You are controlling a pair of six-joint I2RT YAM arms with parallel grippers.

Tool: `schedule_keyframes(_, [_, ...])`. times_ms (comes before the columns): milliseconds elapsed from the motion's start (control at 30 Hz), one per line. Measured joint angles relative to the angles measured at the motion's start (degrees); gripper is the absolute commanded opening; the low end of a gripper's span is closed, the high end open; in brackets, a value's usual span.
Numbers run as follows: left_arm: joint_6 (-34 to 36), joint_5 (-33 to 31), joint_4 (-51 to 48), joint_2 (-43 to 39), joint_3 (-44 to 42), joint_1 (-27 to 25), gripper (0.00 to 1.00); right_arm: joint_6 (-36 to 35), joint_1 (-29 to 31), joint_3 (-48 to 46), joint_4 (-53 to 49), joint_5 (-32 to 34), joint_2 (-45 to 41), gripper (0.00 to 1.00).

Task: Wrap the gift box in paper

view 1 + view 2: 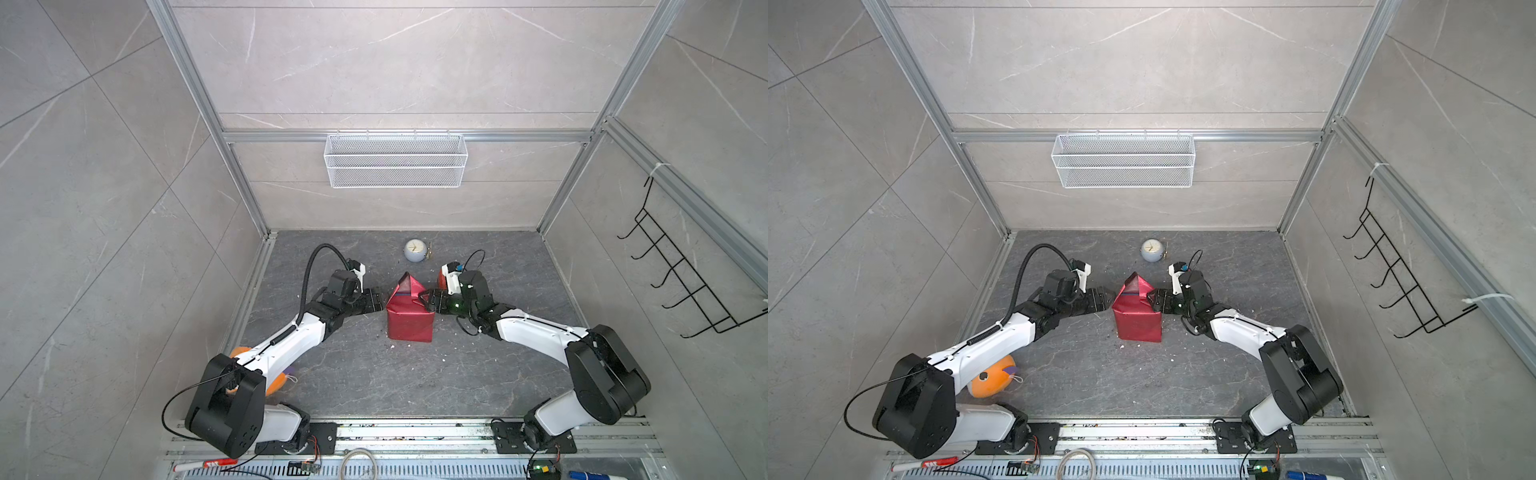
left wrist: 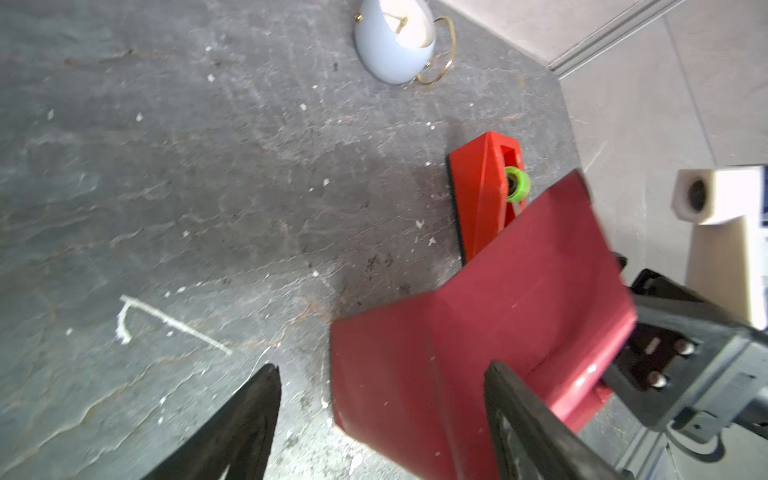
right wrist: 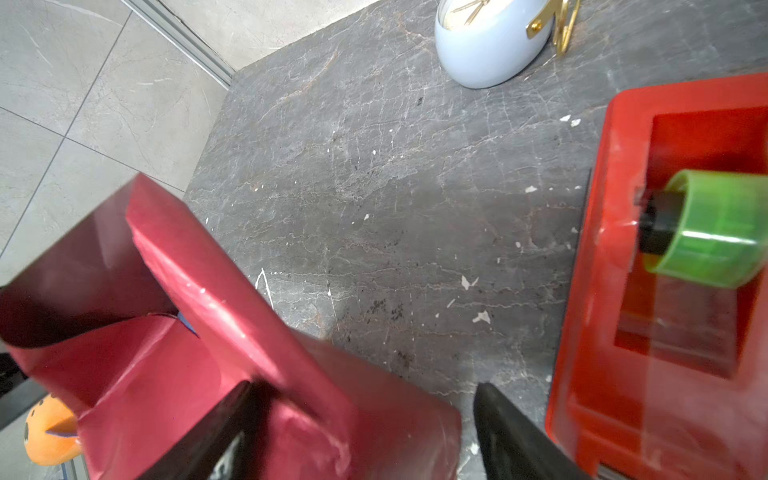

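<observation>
Maroon paper [image 1: 409,326] around the gift box [image 3: 185,323]

The paper [image 3: 199,365] reaches into the wide-spread pincer [image 3: 365,388], a tape dispenser [image 3: 590,353] just beside.

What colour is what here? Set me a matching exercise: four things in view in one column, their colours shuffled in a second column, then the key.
Things:
1. paper
2. clock
3. tape dispenser
4. round toy

Colours:
A. orange with a purple patch
B. bright red, carrying a green roll
C. dark red
D. pale blue with gold legs

Pairs: 1-C, 2-D, 3-B, 4-A.
</observation>
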Motion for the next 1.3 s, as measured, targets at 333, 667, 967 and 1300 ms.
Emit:
schedule_keyframes(333, [-1.2,-2.3,-1.1,-0.5,-0.8,-1.4,0.75,0.0,0.0,0.0,0.0,0.0,0.0,0.83])
schedule_keyframes(667, [-1.2,-2.1,-0.1,-0.7,-0.9,-4.5,0.74,0.0,0.1,0.0,-0.1,0.0,0.0,0.83])
schedule_keyframes(967, [-0.7,-1.0,0.1,3.4,1.5,-4.9,0.73,0.0,0.3,-0.5,-0.1,0.0,-0.6,0.84])
schedule_keyframes(1300, [1.1,-0.8,1.4,7.6,4.3,-4.9,0.74,-1.1,0.3,-0.9,-0.2,0.0,-1.2,0.84])
